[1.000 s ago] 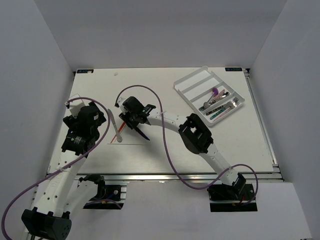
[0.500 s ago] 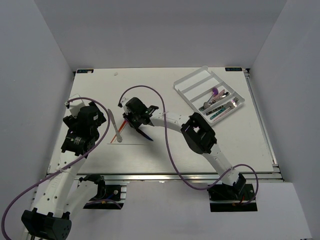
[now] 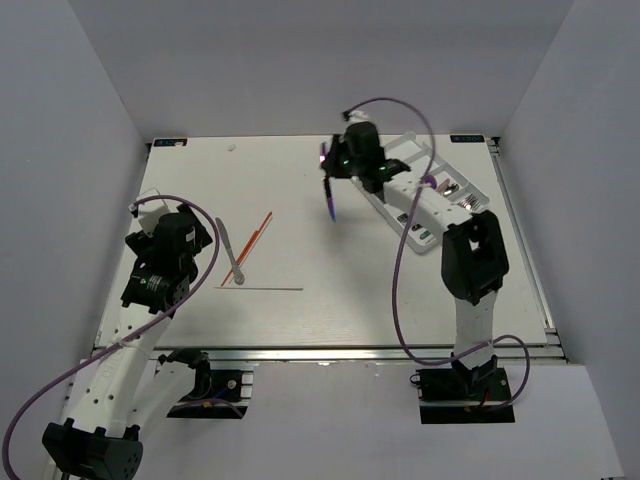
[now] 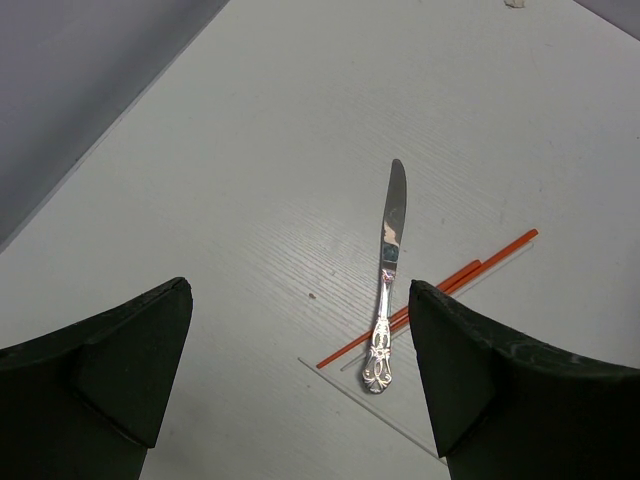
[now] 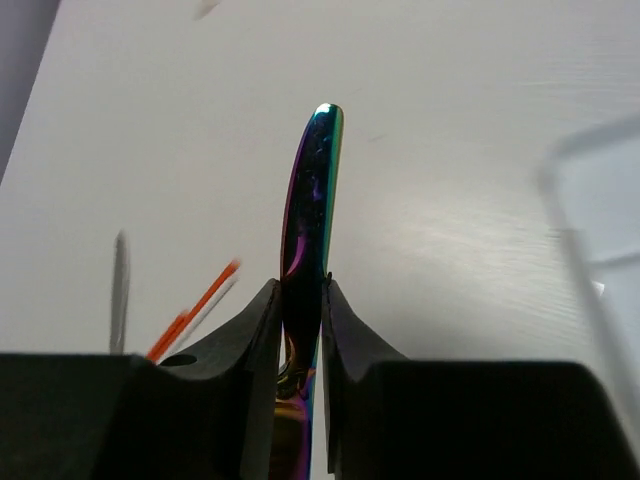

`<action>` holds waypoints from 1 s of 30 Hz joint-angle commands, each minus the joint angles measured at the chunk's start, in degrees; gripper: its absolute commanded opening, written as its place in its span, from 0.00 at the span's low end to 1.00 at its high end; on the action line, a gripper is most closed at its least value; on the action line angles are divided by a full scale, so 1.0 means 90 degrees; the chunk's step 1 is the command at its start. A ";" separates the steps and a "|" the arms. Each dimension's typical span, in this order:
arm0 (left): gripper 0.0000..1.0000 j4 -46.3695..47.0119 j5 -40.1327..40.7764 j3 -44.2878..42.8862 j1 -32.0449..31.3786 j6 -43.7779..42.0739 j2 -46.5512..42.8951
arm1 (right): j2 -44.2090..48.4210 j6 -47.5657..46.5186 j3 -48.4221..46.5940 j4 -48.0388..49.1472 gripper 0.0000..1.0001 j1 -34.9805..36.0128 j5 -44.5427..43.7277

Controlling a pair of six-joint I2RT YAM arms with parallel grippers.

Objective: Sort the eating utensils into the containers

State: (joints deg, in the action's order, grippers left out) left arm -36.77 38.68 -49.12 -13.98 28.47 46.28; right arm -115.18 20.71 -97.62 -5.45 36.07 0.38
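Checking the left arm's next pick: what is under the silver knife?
Two thin red-orange sticks cross under the handle of the silver knife; its blade rests on the table. Where they cross is covered.

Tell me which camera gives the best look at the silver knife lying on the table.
Left wrist: the silver knife shows whole and sharp, blade to ornate handle, crossing the orange sticks. Top external shows it whole but tiny. Right wrist catches only a blurred sliver at its left edge.
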 commanded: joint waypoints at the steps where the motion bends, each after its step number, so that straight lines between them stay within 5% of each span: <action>1: 0.98 0.0150 -0.0049 0.0038 0.0030 -0.0058 -0.0084 | 0.0112 0.1758 0.0007 -0.0136 0.00 -0.1174 -0.1515; 8: 0.98 0.0170 -0.0049 0.0048 0.0039 -0.0067 -0.0035 | -0.0229 0.4043 -0.0100 -0.0410 0.00 -0.2464 -0.3895; 13: 0.98 0.0160 -0.0108 0.0038 0.0039 -0.0077 0.0160 | -0.0659 0.4281 -0.0450 -0.0205 0.00 -0.2680 -0.4553; 24: 0.98 0.0170 -0.0137 0.0019 0.0059 -0.0107 0.0394 | -0.1558 0.4125 -0.0979 0.0059 0.00 -0.2709 -0.4408; 27: 0.98 0.0199 -0.0147 0.0028 0.0069 -0.0116 0.0395 | -0.1519 0.4154 -0.0901 0.0137 0.29 -0.2719 -0.4320; 28: 0.98 0.0199 -0.0176 0.0028 0.0078 -0.0116 0.0395 | -0.1500 0.4135 -0.0891 0.0176 0.51 -0.2710 -0.4213; 30: 0.98 0.0199 -0.0196 0.0028 0.0098 -0.0116 0.0395 | -0.1432 0.4076 -0.0901 0.0263 0.58 -0.2719 -0.4106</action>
State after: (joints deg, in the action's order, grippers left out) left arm -35.53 37.56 -49.12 -13.58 27.86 50.22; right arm -130.39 56.86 -102.96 -7.55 11.90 -36.21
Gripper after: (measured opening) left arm 0.978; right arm 0.561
